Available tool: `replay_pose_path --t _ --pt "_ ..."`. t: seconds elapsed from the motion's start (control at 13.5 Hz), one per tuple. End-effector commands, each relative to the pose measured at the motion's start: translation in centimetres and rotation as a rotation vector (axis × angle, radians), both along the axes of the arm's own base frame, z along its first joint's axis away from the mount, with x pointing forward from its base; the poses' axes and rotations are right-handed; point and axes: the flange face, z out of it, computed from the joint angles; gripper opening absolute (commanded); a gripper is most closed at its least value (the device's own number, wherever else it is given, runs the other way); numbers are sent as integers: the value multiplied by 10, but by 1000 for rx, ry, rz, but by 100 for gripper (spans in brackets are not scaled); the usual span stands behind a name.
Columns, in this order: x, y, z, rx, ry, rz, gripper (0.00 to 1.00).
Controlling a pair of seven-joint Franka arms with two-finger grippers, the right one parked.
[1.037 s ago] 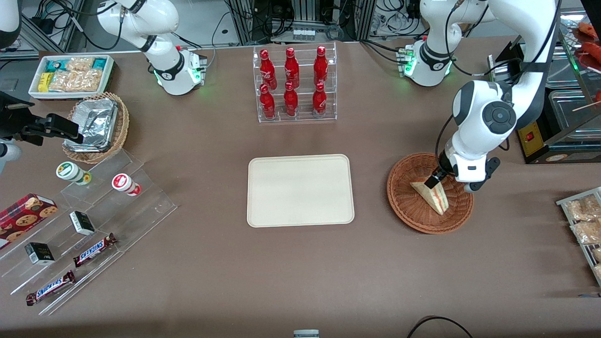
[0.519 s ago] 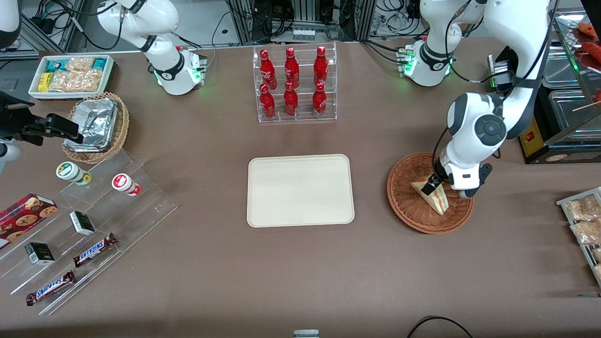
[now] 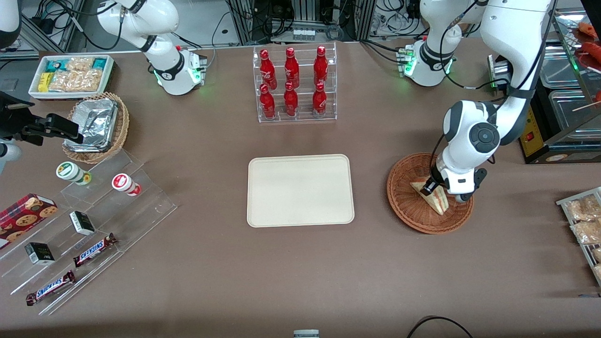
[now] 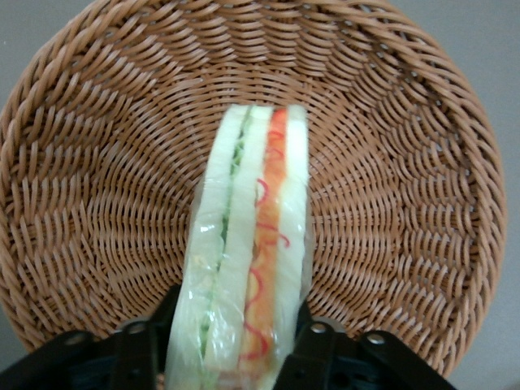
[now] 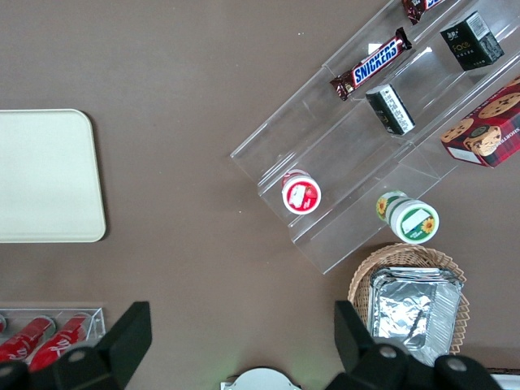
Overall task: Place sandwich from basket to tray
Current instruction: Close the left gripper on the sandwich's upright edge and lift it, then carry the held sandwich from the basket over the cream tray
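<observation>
A: Where is the sandwich (image 3: 434, 197)?

B: In the reddish-brown woven basket (image 3: 407, 206), toward the working arm's end of the tabletop (image 3: 300, 272). It stands on edge in a clear wrapper, its green, pink and red layers plain in the wrist view.

A: And the hand (image 3: 429, 187)?

B: Down in the basket at the wedge's end farther from the front camera. The wrist view shows a black finger (image 4: 313, 357) on each side of the sandwich (image 4: 248, 260), pressed up against the wrapper, so it is closed onto the sandwich. The sandwich sits against the wicker.

A: The tray (image 3: 300, 190)?

B: Flat at the tabletop's middle, well apart from the basket, with nothing on it. The rack of red bottles (image 3: 293, 84) stands farther from the front camera than the tray.
</observation>
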Motion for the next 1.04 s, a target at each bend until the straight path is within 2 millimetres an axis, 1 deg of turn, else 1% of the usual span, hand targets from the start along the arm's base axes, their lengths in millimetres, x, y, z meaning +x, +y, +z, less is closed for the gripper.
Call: replay_pose_path --t 0.0,0.07,0.22,0.3,0.37,0.44,0.52,0.59,0.67,0.89,0.96 --pt "5 -6 26 16 28 -76 0" --pt "9 -12 35 18 34 -93 0" --pt "21 -23 62 25 76 -125 0" --pt "25 -36 76 26 98 -182 0" --pt "27 -51 85 25 115 -247 0" --pt "27 -69 91 24 107 -292 0" --pt "27 -87 94 23 100 -320 0" --pt "27 -111 94 21 90 -359 0" --pt "25 -138 90 18 89 -401 0" --pt "30 -223 73 1 75 -553 0" --pt "27 -249 66 -2 75 -577 0"
